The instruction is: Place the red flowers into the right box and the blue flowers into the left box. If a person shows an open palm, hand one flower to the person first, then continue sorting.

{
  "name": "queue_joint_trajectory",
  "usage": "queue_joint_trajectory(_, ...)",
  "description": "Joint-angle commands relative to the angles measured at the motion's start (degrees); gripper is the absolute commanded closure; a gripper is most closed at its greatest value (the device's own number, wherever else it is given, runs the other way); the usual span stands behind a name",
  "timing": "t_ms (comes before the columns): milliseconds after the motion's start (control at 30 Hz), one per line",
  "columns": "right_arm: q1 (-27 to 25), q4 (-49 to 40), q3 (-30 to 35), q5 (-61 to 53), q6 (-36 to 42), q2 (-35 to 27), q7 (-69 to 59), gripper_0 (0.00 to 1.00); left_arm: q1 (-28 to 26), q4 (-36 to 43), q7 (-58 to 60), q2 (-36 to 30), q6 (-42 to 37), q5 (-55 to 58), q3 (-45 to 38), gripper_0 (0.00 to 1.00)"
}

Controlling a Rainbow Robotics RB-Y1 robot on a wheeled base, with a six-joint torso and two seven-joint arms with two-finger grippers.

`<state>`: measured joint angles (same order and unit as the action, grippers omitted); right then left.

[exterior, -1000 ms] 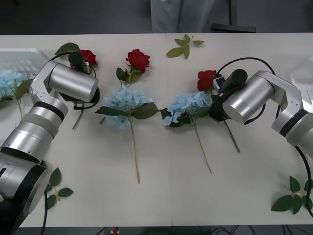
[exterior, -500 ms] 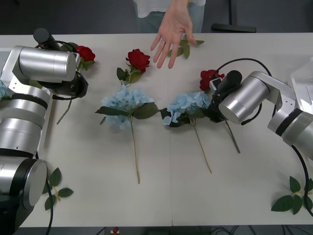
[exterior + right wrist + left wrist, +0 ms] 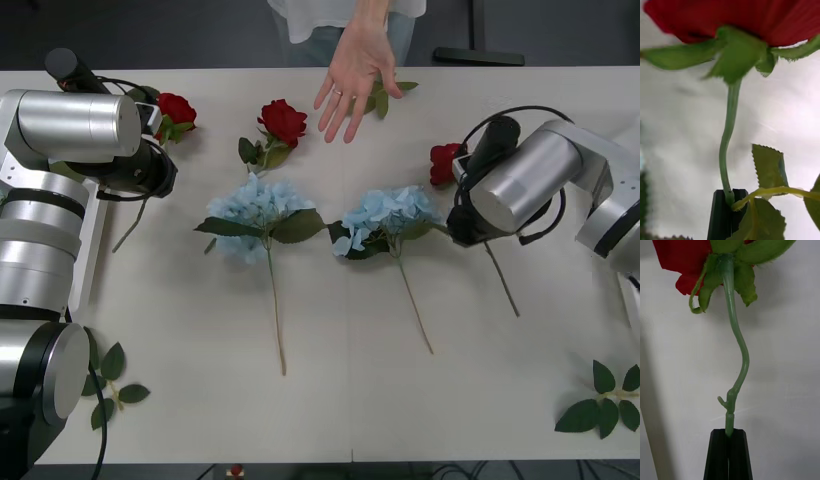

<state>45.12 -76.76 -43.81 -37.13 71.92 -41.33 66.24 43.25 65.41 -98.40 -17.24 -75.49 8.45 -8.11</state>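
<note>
Two roses gripped, one open palm held out over the far edge of the table (image 3: pixel 330 400).

Right gripper (image 3: pixel 729 210) clamped shut on the stem of a red rose (image 3: pixel 445 163), right of centre, just right of one blue hydrangea (image 3: pixel 385 215). Left gripper (image 3: pixel 729 450) pinched tight on the stem of another rose (image 3: pixel 176 108) at far left. Third rose (image 3: pixel 283 122) lying far of the other hydrangea (image 3: pixel 255 208), just left of the person's hand (image 3: pixel 352 72), fingers spread. Loose leaf sprigs (image 3: pixel 605 405) at near right.
</note>
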Motion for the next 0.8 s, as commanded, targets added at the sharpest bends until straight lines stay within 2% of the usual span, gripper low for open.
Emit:
queue_joint_trajectory(33, 2.60, -8.50, 4.44, -6.55, 4.90, -9.64, -0.06, 1.00, -0.10, 1.65, -0.47, -1.13, -0.45, -0.19, 0.03, 1.00)
queue_joint_trajectory(233, 2.78, -18.96, 15.69, -17.98, 11.32, -19.58, 2.58, 1.00, -0.10, 1.65, -0.47, -1.04, -0.54, -0.19, 0.03, 1.00)
queue_joint_trajectory(433, 2.78, -22.73, 27.03, -22.81, 8.50, -22.48, 10.40, 1.00, -0.01, 1.65, -0.47, -1.13, -0.54, -0.10, -0.15, 1.00)
queue_joint_trajectory(533, 2.78, -23.26, 31.07, -23.43, 2.00, -22.48, 12.25, 1.00, -0.01, 1.65, -0.56, -1.04, -0.54, 0.25, -0.15, 1.00)
queue_joint_trajectory(600, 2.78, -23.26, 32.21, -24.22, -5.21, -22.48, 11.81, 1.00, -0.01, 1.65, -0.65, -1.13, -0.36, 0.34, -0.32, 1.00)
queue_joint_trajectory(800, 4.01, -21.24, 31.16, -19.65, -25.60, -18.70, 12.07, 1.00, -0.01, 1.65, -1.18, -1.22, -0.18, 0.95, -0.41, 1.00)
